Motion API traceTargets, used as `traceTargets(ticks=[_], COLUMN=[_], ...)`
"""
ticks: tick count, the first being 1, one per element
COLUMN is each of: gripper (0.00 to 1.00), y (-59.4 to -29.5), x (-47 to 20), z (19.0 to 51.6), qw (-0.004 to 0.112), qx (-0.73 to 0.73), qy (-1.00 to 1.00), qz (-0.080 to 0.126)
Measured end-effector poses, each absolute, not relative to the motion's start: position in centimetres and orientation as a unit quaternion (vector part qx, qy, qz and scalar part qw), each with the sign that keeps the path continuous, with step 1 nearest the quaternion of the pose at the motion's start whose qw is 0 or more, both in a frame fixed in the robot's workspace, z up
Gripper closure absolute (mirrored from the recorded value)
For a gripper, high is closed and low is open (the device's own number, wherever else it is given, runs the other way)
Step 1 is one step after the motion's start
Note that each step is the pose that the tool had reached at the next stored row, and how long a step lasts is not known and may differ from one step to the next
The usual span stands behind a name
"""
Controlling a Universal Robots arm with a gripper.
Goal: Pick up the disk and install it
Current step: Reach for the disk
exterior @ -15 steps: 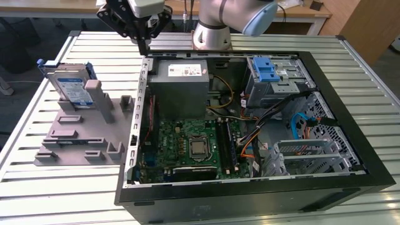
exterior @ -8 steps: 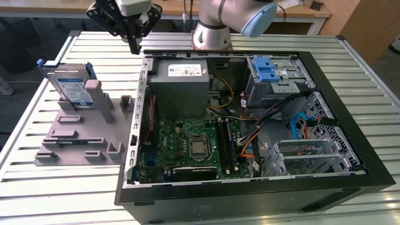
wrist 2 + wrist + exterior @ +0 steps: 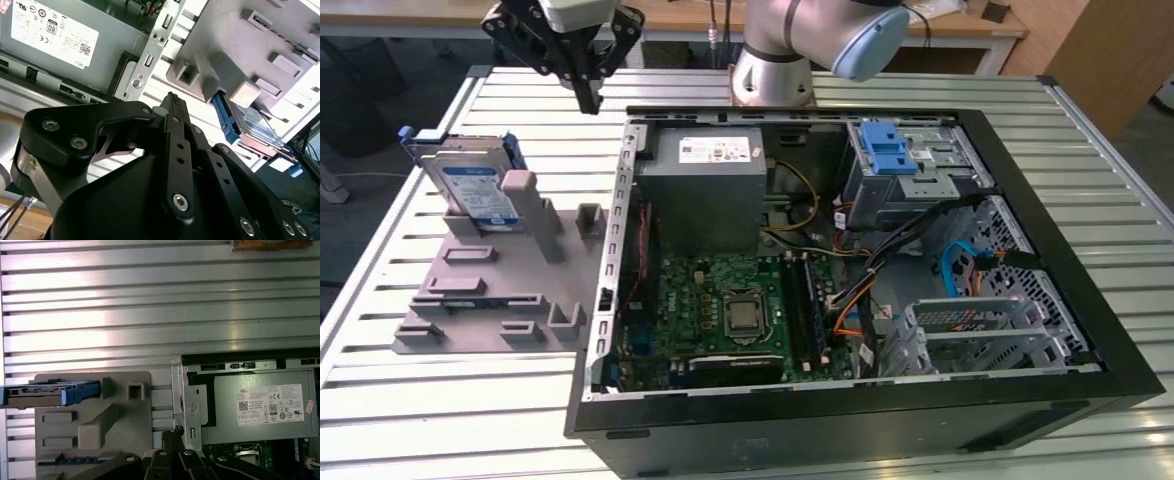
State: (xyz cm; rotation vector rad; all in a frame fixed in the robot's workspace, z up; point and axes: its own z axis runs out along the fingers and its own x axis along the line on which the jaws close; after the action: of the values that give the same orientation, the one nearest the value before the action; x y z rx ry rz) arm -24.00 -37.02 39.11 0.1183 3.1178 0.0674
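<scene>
One flat silver disk (image 3: 464, 180), blue plastic frame round its edges, stood on edge in the matte grey moulded holder (image 3: 494, 285) on the ribbed metal table (image 3: 400, 400), beside the open black computer case (image 3: 854, 420). The end effector (image 3: 588, 98), black and angular, hung over the table near the case's corner, fingers pinched together on nothing, apart from the disk.

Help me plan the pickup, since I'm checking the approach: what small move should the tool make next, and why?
Probably shift the tool toward the exterior view's left until it is over the disk. The tool holds nothing and hangs above the table beside the computer case, while the disk stands on edge in the grey holder, untouched.
</scene>
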Motion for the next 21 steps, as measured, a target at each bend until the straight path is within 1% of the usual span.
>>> traceTargets(ticks=[21], gripper=[0.89], y=[-36.4], x=[-27.7], z=[38.9], qw=[0.009], qx=[0.038], qy=[0.999], qz=[0.022])
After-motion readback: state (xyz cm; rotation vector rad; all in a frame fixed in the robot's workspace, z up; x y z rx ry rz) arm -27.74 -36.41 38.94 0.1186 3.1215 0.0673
